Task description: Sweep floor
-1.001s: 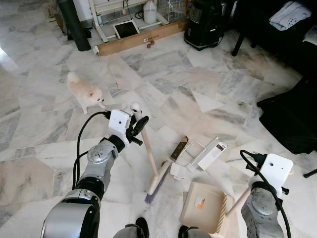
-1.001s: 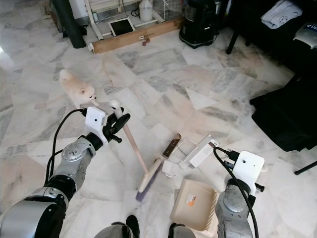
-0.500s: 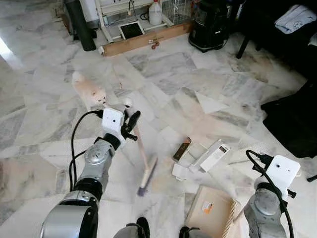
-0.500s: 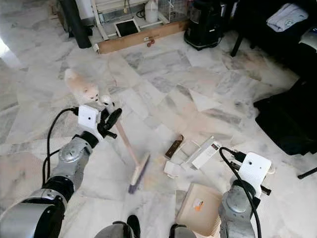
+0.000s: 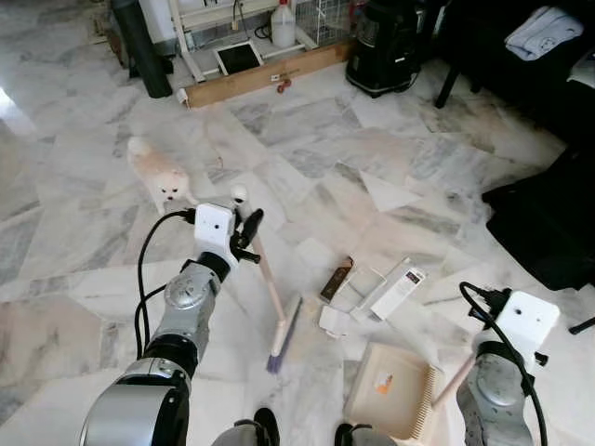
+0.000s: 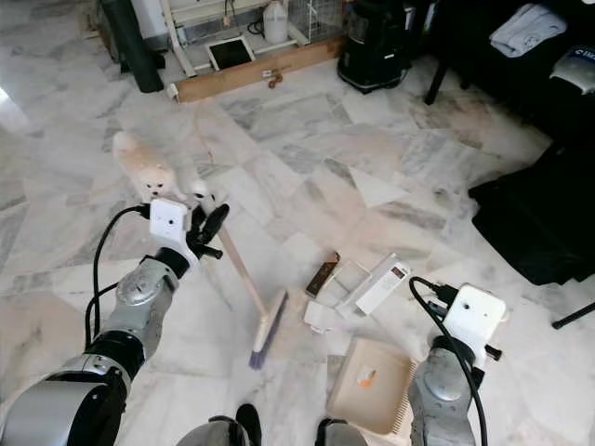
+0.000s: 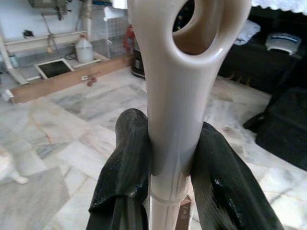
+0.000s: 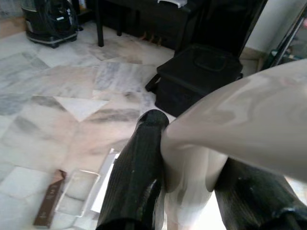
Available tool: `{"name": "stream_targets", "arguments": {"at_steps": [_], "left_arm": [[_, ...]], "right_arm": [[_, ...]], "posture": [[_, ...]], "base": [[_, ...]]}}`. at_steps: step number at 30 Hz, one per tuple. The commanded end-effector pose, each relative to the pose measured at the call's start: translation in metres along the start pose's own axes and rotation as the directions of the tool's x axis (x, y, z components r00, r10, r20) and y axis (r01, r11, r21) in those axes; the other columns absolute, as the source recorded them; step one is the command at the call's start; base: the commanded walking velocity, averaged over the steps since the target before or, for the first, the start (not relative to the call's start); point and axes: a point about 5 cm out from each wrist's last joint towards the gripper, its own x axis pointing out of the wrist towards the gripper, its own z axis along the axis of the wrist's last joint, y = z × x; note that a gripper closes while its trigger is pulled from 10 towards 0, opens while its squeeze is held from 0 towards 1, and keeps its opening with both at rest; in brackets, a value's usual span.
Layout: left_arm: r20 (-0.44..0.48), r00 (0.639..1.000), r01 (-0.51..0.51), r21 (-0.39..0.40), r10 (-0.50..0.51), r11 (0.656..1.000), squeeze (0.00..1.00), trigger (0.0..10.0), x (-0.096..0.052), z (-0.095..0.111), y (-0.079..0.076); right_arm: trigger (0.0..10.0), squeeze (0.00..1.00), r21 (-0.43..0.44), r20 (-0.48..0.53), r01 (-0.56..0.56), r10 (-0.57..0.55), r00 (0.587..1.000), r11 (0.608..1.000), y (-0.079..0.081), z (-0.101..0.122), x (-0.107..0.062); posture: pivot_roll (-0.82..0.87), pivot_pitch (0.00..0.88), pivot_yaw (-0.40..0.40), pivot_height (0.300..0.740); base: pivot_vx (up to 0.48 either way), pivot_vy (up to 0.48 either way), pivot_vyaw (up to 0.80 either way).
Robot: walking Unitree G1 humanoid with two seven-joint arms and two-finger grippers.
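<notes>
While the left pincer [image 5: 244, 229] clasps the beige plastic broom's [image 5: 270, 293] handle, drag its bristles toward the flat packaging litter [image 5: 374, 288]. The right pincer [image 8: 192, 191] seems clenched on the beige plastic dustpan's [image 5: 390, 401] handle; keep its lip flush on the marble floor [image 5: 307, 158].

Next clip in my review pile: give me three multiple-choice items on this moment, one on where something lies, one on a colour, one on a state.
1. Where does the litter lie?
A. beyond the dustpan
B. under the dog
C. against the wooden plank

2. What colour is the dog?
A. black
B. cream
C. grey

3. What is the left claw doing?
A. hanging open
B. clamped on the broom handle
C. holding a bottle

Answers: 1 A, the boxes and wrappers sit on the marble just past the dustpan. 2 B, its fur is pale cream. 3 B, the left wrist view shows both black fingers pressed against the broom handle.
</notes>
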Motion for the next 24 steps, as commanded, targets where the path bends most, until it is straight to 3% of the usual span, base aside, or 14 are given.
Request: {"name": "stream_targets", "arguments": {"at_steps": [1, 5, 24], "left_arm": [[0.015, 1.000, -0.025, -0.008, 0.025, 1.000, 0.00, 10.0, -0.0009, 0.0016, 0.0034], [0.013, 1.000, -0.028, -0.005, 0.028, 1.000, 0.00, 10.0, -0.0016, 0.0010, 0.0038], [0.008, 0.999, -0.041, 0.003, 0.041, 0.999, 0.00, 10.0, -0.0046, -0.0010, 0.0059]], "right_arm": [[10.0, 0.00, 0.025, 0.001, -0.017, 0.017, 1.000, 1.000, 0.0036, -0.0003, -0.0001], [10.0, 0.00, 0.028, 0.003, -0.022, 0.022, 1.000, 0.999, 0.0042, -0.0007, 0.0005], [10.0, 0.00, 0.029, 0.014, -0.039, 0.038, 0.999, 0.999, 0.0071, -0.0018, 0.0017]], "posture": [[-0.09, 0.183, 0.035, 0.740], [-0.09, 0.179, 0.036, 0.740], [-0.08, 0.169, 0.033, 0.740]], "base": [[0.000, -0.330, 0.00], [0.000, -0.322, 0.00], [0.000, 0.000, 0.00]]}}
